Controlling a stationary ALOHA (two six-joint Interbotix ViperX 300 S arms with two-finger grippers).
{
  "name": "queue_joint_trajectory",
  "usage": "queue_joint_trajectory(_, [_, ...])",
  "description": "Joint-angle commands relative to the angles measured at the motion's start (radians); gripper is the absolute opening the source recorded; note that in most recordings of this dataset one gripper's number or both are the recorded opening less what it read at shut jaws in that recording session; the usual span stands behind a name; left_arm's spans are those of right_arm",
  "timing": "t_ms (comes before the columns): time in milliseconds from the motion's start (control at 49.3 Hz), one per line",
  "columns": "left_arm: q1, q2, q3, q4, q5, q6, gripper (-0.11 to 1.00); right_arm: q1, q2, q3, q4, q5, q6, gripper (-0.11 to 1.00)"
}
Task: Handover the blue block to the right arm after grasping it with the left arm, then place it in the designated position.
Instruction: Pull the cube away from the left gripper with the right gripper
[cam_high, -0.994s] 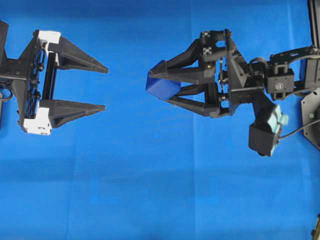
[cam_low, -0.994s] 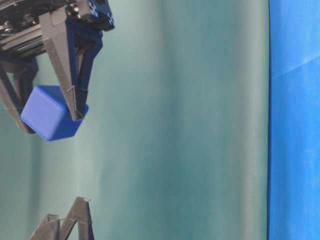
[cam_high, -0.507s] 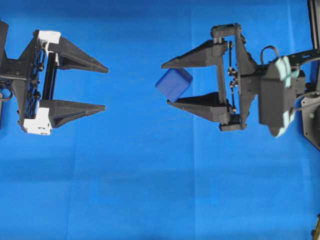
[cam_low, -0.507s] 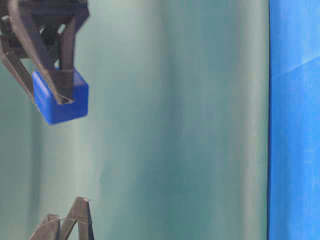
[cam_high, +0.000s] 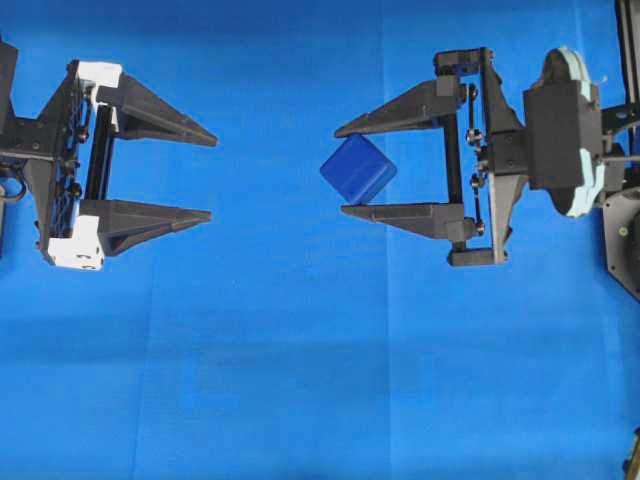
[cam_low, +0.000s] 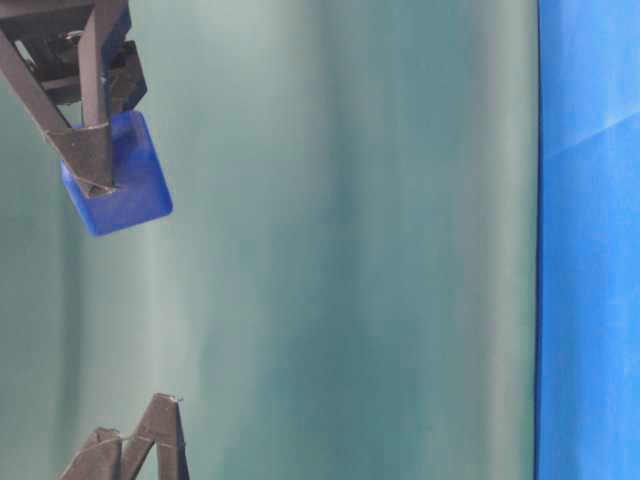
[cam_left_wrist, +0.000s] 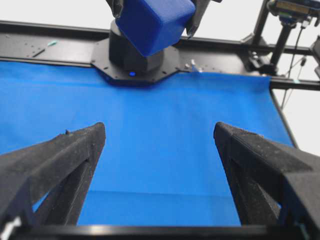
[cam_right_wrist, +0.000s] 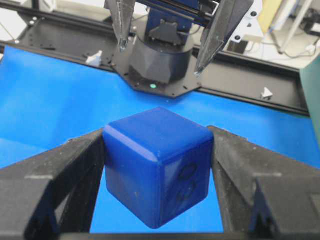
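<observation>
The right arm's pincer (cam_high: 340, 168) is clenched on the blue block (cam_high: 358, 169), which sits between its two fingertips, pressed on both sides and tilted corner-down, clear of the blue cloth (cam_high: 300, 380). The left arm's pincer (cam_high: 212, 176) is released, its fingers spread wide with nothing between them. It faces the block from the opposite side, tips pointing toward it, well apart.
</observation>
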Motion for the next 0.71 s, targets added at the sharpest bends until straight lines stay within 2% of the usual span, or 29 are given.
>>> queue_joint_trajectory(0, [-0.002,-0.003,-0.017,0.002,-0.006,0.002,0.93,0.003,-0.017,-0.012,0.002,0.008,0.002,0.55])
queue_joint_trajectory(690, [-0.002,-0.003,-0.017,0.003,-0.006,0.0,0.93,0.005,-0.023,-0.012,0.0,0.032,0.002,0.55])
